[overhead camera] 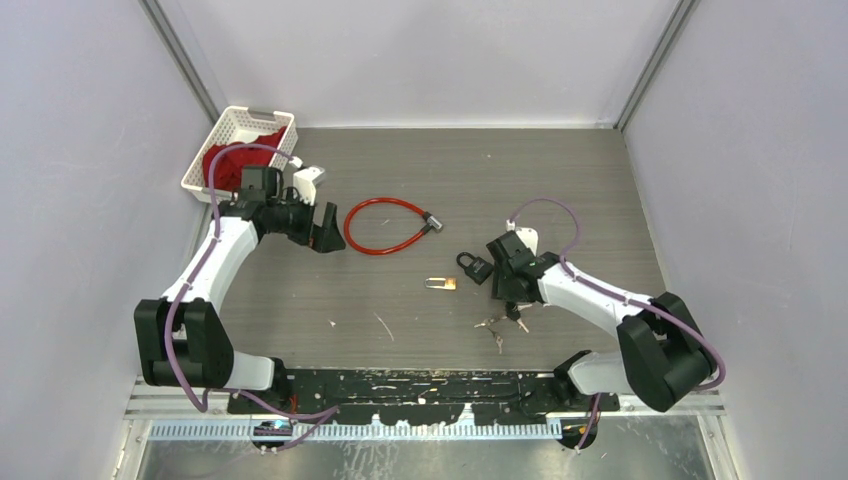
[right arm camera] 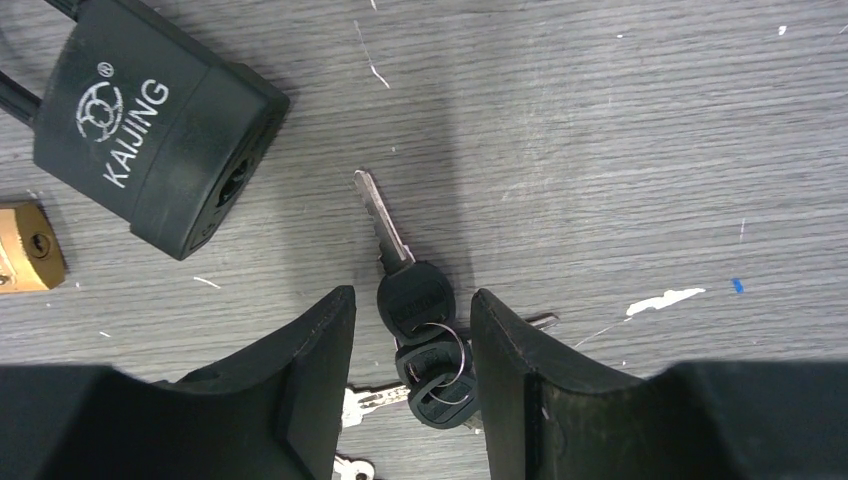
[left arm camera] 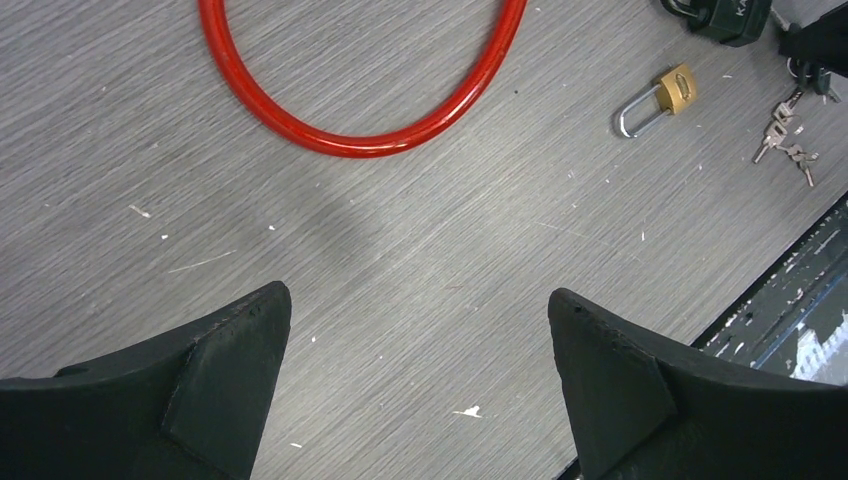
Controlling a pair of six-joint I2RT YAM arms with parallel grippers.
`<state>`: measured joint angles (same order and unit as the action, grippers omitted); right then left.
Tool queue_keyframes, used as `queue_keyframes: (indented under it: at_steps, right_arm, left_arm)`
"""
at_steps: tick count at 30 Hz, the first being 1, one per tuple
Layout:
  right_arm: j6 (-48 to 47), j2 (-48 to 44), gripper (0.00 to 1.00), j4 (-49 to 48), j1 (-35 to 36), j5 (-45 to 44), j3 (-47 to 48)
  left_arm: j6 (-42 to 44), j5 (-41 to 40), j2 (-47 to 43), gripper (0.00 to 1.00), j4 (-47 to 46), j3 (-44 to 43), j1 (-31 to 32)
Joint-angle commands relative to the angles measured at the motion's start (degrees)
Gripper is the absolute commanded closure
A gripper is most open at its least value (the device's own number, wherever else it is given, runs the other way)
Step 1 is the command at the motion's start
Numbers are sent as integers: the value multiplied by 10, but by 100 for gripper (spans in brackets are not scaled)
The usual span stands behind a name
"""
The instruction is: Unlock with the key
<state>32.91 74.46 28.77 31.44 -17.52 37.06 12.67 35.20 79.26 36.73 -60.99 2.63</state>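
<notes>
1. While the right gripper [right arm camera: 412,292] hangs low over the table [overhead camera: 400,330], its jaws stand partly spread on either side of the black head of the key [right arm camera: 396,250]. A narrow gap shows on each side, so nothing is pinched.
2. The key lies flat on the table, blade pointing to about 11 o'clock in the right wrist view. Its head is linked by a ring to a bunch of further black-headed keys [right arm camera: 438,375] at its 6 o'clock. Silver keys [right arm camera: 365,402] lie beneath the left finger.
3. The black padlock [right arm camera: 150,130], marked KAIJING, lies at 10 o'clock of the key. Its keyhole end faces the blade tip, close by but apart. Its shackle runs out of frame, so whether it is locked cannot be told.
4. A brass padlock [right arm camera: 25,255] lies at 8 o'clock of the black padlock, not touching it.
5. The left gripper [left arm camera: 420,292] hovers above bare tabletop with its jaws spread wide, holding nothing.
6. A red cable lock [left arm camera: 350,143] lies in a loop at 12 o'clock of the left gripper in its wrist view.
7. A white basket [overhead camera: 235,120] holding red cloth [overhead camera: 235,160] stands at the table's 11 o'clock corner.
</notes>
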Motion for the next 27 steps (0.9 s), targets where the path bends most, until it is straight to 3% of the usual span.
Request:
queue_keyframes:
  at_steps: [1, 8, 23, 27]
  right_arm:
    - [6, 10, 48, -14, 0, -13, 9]
    - [15, 23, 55, -39, 1, 6, -3]
    - [12, 2, 92, -54, 0, 24, -15]
    - [-1, -21, 94, -39, 0, 22, -1]
  left_arm:
    - [-2, 31, -6, 0, 1, -22, 4]
    - [0, 34, -9, 1, 8, -24, 7]
    - [0, 44, -21, 1, 19, -24, 11]
    - [5, 45, -24, 1, 21, -20, 12]
